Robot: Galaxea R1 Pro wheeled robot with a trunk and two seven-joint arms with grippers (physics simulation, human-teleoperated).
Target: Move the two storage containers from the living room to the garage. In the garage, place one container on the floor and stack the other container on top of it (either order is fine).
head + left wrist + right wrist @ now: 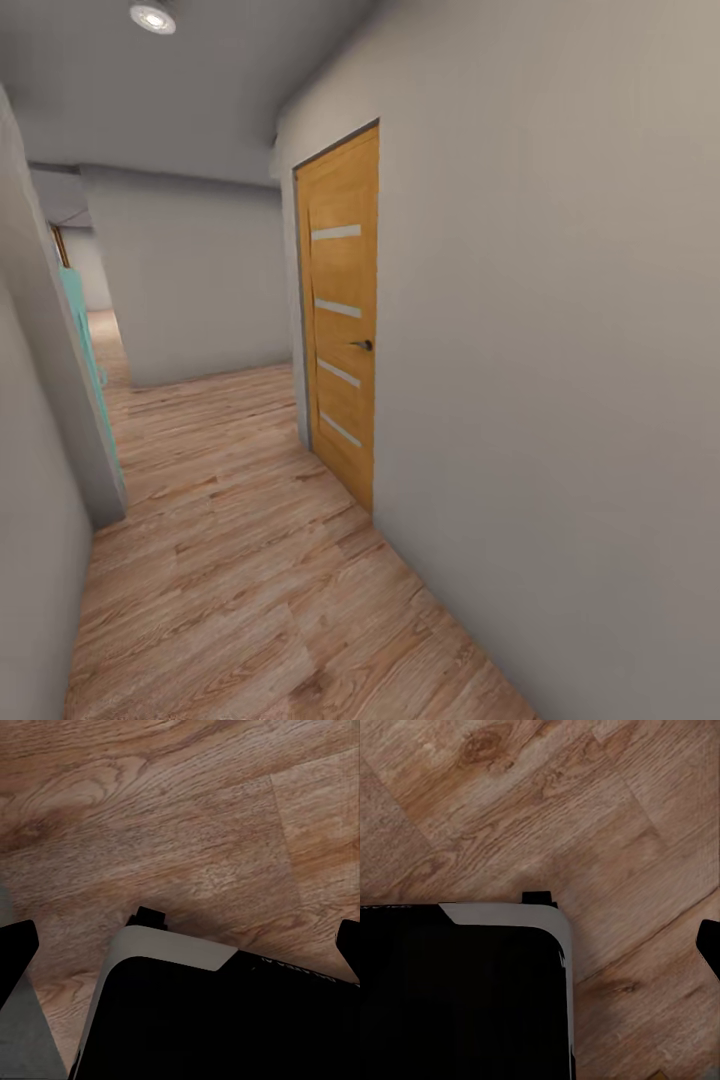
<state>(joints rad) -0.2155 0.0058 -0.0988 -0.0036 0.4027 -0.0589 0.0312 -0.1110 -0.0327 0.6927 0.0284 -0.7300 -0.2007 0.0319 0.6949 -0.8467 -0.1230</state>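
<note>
The two storage containers are out of view. I am in a narrow corridor with a light wood-plank floor (240,570). In the left wrist view my left gripper (180,945) is open, its dark fingertips (15,952) far apart at the picture's two edges, with nothing between them but floor and my own base. In the right wrist view one dark fingertip (709,945) of my right gripper stands at the picture's edge, spread wide, holding nothing.
A shut orange-wood door (345,320) with pale stripes and a dark handle (364,345) sits in the grey wall on the right. A grey wall (200,280) closes the corridor ahead, with an opening at its left. A teal panel (85,350) leans at the left wall. My black, white-edged base (187,1020) is below both wrists.
</note>
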